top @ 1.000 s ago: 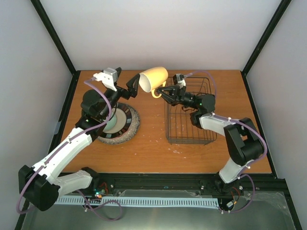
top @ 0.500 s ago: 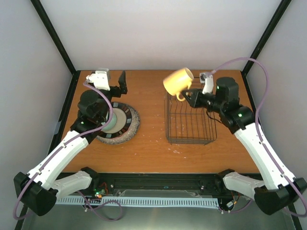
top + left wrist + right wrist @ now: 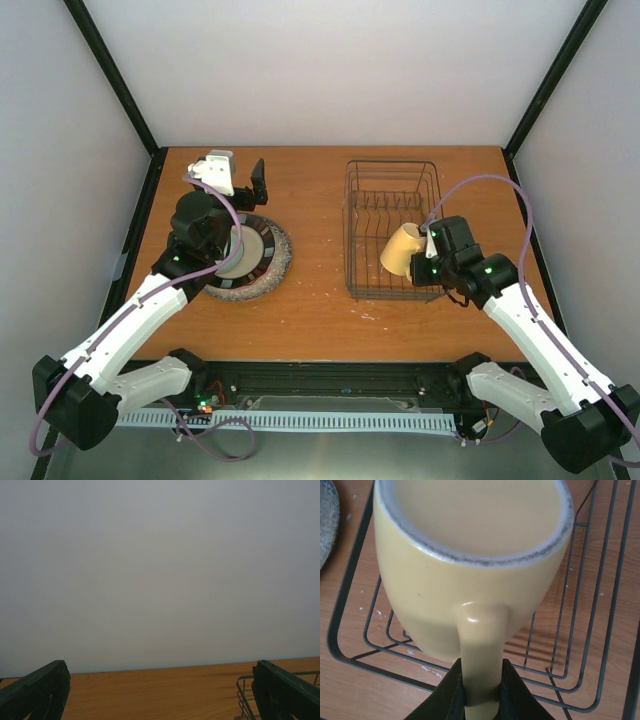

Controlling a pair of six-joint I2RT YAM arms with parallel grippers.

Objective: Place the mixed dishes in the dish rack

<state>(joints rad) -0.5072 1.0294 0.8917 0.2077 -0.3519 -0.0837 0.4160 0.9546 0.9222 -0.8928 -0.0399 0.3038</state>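
A yellow mug [image 3: 402, 248] hangs tilted over the near part of the dish rack [image 3: 392, 180], a dark wire basket on the table's right half. My right gripper [image 3: 427, 262] is shut on the mug's handle [image 3: 480, 680]. In the right wrist view the mug [image 3: 470, 565] fills the frame, its mouth facing away from the camera, with the rack's wires [image 3: 592, 605] below it. My left gripper [image 3: 242, 183] stands open and empty above the table's far left. Its fingers [image 3: 35, 692] frame bare wood and a corner of the rack [image 3: 244, 695].
A stack of round plates [image 3: 268, 268] with a speckled rim lies on the left half of the table, partly under my left arm. Its edge [image 3: 327, 520] shows in the right wrist view. White walls and black frame posts enclose the table.
My right arm has carried the mug from above the rack's far left corner down to its near part. The left gripper has drawn back a little to the left and stays open.
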